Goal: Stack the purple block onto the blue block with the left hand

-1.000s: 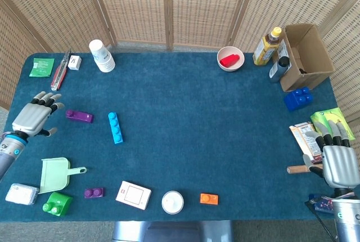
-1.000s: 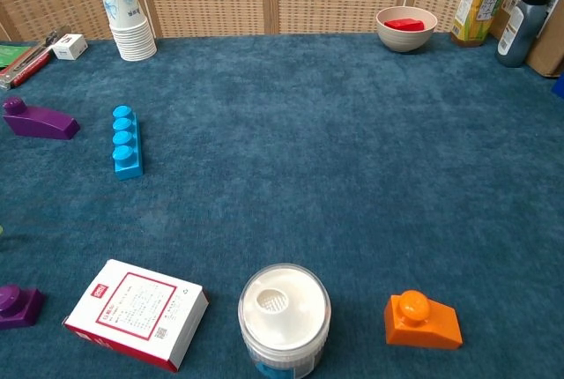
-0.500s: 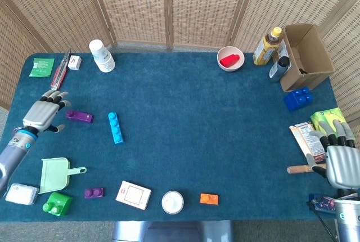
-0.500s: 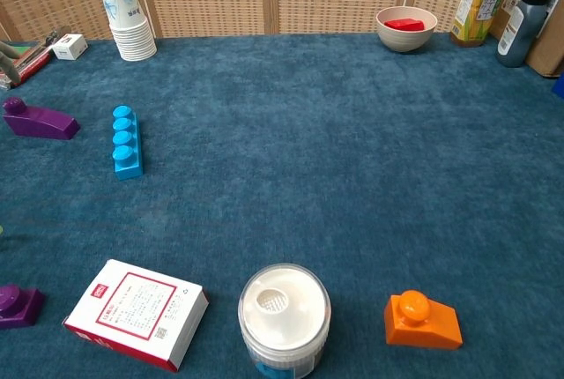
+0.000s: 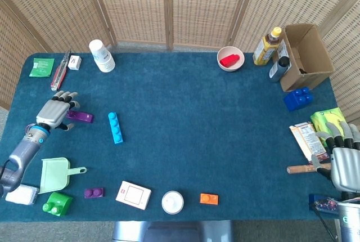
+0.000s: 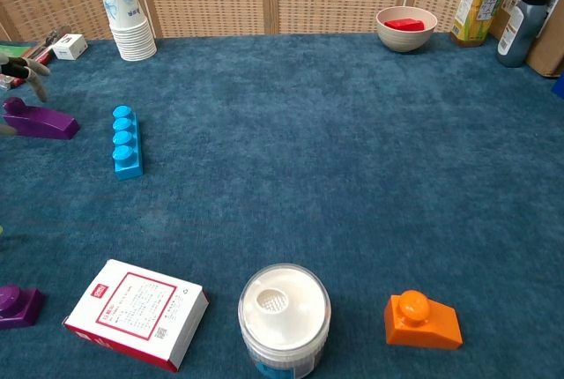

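A long purple block [image 5: 80,117] [image 6: 40,120] lies flat on the blue cloth near the left edge. To its right lies a light blue block [image 5: 115,127] [image 6: 126,140] with a row of studs. My left hand [image 5: 54,110] hovers over the purple block's left end, fingers spread, holding nothing; only its fingertips [image 6: 21,68] show in the chest view. My right hand [image 5: 344,160] hovers at the far right edge, fingers apart and empty.
A small purple brick [image 5: 93,192], a green dustpan [image 5: 56,174], a green block [image 5: 57,204], a card box [image 5: 134,195], a white lid [image 5: 172,202] and an orange block [image 5: 208,198] line the front. Paper cups [image 5: 101,55], a bowl [image 5: 230,59], bottles, a carton [image 5: 305,54] stand at the back.
My left hand has moved right and forward from the table's left edge until it is over the purple block's left end. The right hand has drifted slightly back toward the near right corner.
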Controlling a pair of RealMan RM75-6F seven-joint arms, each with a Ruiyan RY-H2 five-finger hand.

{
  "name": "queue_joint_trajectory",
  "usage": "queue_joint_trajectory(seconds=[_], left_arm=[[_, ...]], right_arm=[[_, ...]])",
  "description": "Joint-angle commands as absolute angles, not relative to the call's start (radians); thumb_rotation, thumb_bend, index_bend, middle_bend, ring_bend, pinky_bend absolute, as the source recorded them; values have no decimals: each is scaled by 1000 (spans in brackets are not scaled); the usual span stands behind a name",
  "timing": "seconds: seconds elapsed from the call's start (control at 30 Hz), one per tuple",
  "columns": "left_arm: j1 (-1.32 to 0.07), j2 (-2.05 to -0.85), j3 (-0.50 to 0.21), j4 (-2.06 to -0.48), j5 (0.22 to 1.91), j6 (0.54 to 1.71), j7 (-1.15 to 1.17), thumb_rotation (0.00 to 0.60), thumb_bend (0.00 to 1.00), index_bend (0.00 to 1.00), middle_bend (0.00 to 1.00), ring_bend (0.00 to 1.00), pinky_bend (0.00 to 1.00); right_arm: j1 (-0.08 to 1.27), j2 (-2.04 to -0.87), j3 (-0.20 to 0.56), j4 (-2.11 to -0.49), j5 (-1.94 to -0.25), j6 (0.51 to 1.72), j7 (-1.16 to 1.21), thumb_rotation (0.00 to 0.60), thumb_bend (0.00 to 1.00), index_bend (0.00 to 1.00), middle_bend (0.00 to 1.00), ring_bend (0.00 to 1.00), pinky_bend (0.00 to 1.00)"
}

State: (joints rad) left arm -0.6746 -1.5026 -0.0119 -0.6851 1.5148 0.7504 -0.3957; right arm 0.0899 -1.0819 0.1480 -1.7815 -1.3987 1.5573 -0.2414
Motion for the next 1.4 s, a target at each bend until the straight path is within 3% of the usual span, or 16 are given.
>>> queue_joint_trajectory(seconds=[0.03, 0.3, 0.53, 0.77, 1.4], left_arm=[[-690, -1535, -3, -640, 1524, 743, -438, 600, 319, 315, 55, 0, 0], [-711, -1572, 13, -579, 1535, 726, -493, 600, 319, 377, 81, 0, 0], [-722, -1596, 16, -547, 1533, 717, -536, 600, 357, 585, 201, 66, 0], [-734, -1592, 22, -544, 1533, 703, -571, 600, 364, 617, 257, 113, 0], [-778, -1434, 111, -630, 1714, 1023, -783, 600, 361, 637, 282, 126, 0]], right_arm=[[88, -1081, 149, -1786, -1397, 1561, -247, 600, 287, 309, 176, 0, 80], [81, -1081, 151, -1791, -1389, 1567, -257, 600, 286, 308, 176, 0, 80], [73, -1080, 152, -1792, -1385, 1576, -258, 600, 285, 311, 176, 0, 79], [64, -1079, 153, -1794, -1384, 1589, -257, 600, 286, 322, 176, 0, 79], [82, -1130, 160, -1789, -1380, 1575, -292, 600, 286, 324, 176, 0, 80]])
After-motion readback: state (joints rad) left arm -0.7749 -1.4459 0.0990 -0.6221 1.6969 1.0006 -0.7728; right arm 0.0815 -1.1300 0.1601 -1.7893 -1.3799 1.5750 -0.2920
